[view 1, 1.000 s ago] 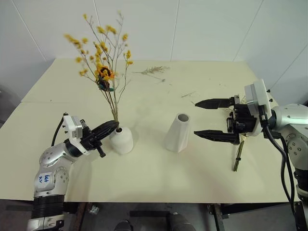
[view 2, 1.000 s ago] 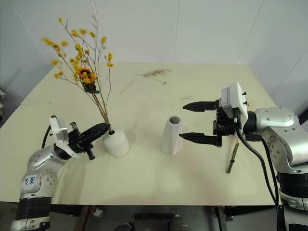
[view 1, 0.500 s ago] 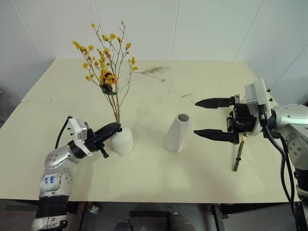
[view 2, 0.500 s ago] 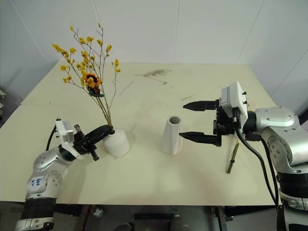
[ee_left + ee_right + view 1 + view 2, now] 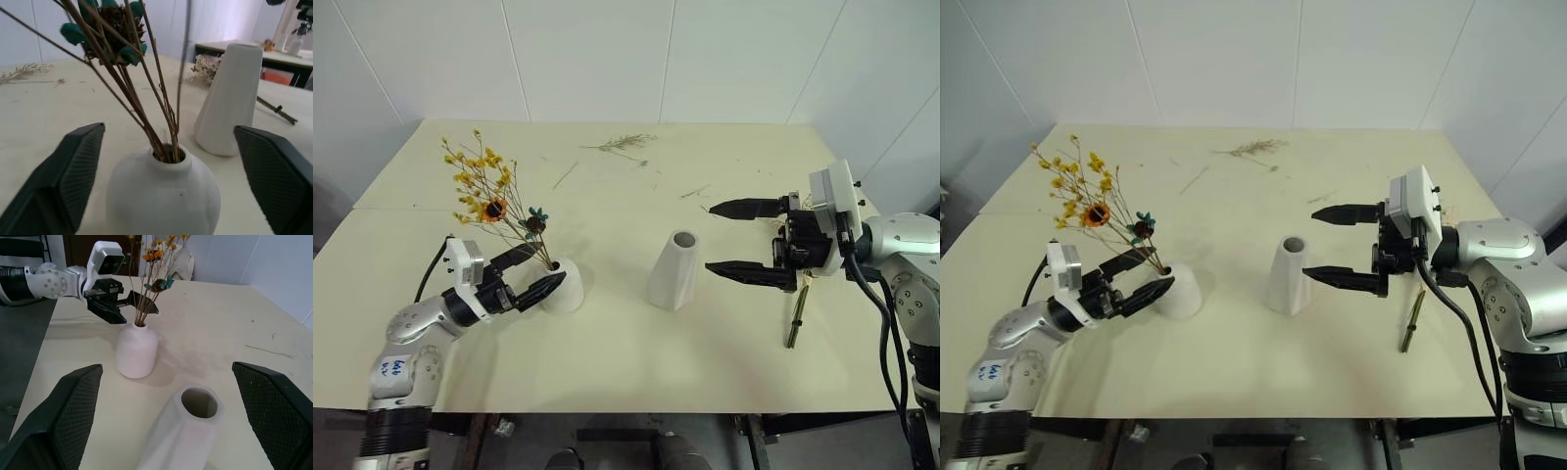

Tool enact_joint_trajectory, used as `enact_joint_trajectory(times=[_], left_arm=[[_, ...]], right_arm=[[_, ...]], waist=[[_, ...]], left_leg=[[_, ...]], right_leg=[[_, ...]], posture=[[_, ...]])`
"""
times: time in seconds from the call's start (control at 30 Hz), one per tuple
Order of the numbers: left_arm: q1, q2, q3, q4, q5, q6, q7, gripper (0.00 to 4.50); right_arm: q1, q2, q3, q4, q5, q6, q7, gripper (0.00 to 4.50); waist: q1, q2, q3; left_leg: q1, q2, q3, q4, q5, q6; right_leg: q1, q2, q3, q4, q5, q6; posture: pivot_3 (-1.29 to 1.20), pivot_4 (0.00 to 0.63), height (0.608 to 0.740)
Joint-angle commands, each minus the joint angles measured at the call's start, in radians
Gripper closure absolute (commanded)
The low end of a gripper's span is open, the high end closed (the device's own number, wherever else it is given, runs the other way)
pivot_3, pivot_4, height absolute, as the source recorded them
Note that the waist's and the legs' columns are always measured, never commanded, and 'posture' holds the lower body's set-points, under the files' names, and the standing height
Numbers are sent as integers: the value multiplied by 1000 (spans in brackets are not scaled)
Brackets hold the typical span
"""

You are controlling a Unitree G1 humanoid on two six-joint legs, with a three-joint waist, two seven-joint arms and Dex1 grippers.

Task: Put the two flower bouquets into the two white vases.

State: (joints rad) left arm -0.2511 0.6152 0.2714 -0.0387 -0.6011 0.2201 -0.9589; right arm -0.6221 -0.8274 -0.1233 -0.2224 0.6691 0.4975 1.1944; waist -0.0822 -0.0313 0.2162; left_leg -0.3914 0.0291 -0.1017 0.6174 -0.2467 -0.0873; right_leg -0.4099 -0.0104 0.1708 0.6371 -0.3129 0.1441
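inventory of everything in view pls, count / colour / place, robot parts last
table: 1, pale cream, under everything
round vase: 1, white, on the table's left part
yellow bouquet: 1, dark stems with yellow blossoms and an orange bloom, stems in the round vase, leaning left
cone vase: 1, white, upright at the table's middle, nothing in its mouth
stem: 1, green-brown, lying on the table below the right gripper
dried sprigs: a few, beige, loose at the table's far edge
left gripper: 1, black fingers, open, a finger either side of the round vase's neck
right gripper: 1, black fingers, open, right of the cone vase
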Motion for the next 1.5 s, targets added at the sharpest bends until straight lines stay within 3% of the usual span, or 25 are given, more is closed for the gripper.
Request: enact_joint_trajectory(times=[0.03,0.23,0.4,0.63,0.77,1.03,1.3,1.5], left_arm=[[23,98,26,-41,3,8,-83,21],[-2,353,14,-45,-56,170,-286,21],[-114,455,9,-104,-133,280,-362,21],[-307,407,-44,-197,-245,398,-336,21],[-393,336,-85,-172,-217,369,-320,21],[-353,325,-41,-88,-147,258,-368,21],[-297,406,92,-131,-216,342,-348,21],[-232,410,139,-177,-230,355,-325,21]], right_arm=[[-23,-10,-15,10,-4,-16,6,0],[-40,-106,-54,89,-27,53,-1,0],[-17,-258,-97,173,-61,170,-26,0],[91,-451,-120,247,-114,390,-83,0],[123,-513,-96,214,-109,591,-145,0],[-94,-423,73,287,-162,933,-355,0],[-293,-315,244,522,-269,953,-427,0],[-389,-237,333,658,-345,934,-451,0]], waist=[[0,0,0],[1,1,1],[5,3,3],[5,5,3],[-1,6,3],[-6,7,3],[-2,6,4],[-2,6,4]], left_leg=[[0,0,0,0,0,0],[-2,0,1,-4,0,0],[-4,0,1,-6,-1,0],[-10,1,1,-5,-3,3],[-10,1,1,-3,-3,3],[-9,1,2,1,-1,2],[-15,1,3,1,-1,1],[-15,1,3,-2,-1,1]], right_leg=[[0,0,0,0,0,0],[-3,0,0,-3,-2,-2],[-4,-1,-1,-6,-2,-2],[-9,-1,-2,-8,-3,-1],[-9,-1,-2,-6,-3,-1],[-10,0,0,1,-3,-2],[-16,0,0,1,-2,-1],[-18,0,0,1,-3,-2]], posture=[[0,150,740],[0,150,740],[0,150,740],[0,150,740],[0,150,740],[0,150,740],[0,150,740],[0,150,740]])
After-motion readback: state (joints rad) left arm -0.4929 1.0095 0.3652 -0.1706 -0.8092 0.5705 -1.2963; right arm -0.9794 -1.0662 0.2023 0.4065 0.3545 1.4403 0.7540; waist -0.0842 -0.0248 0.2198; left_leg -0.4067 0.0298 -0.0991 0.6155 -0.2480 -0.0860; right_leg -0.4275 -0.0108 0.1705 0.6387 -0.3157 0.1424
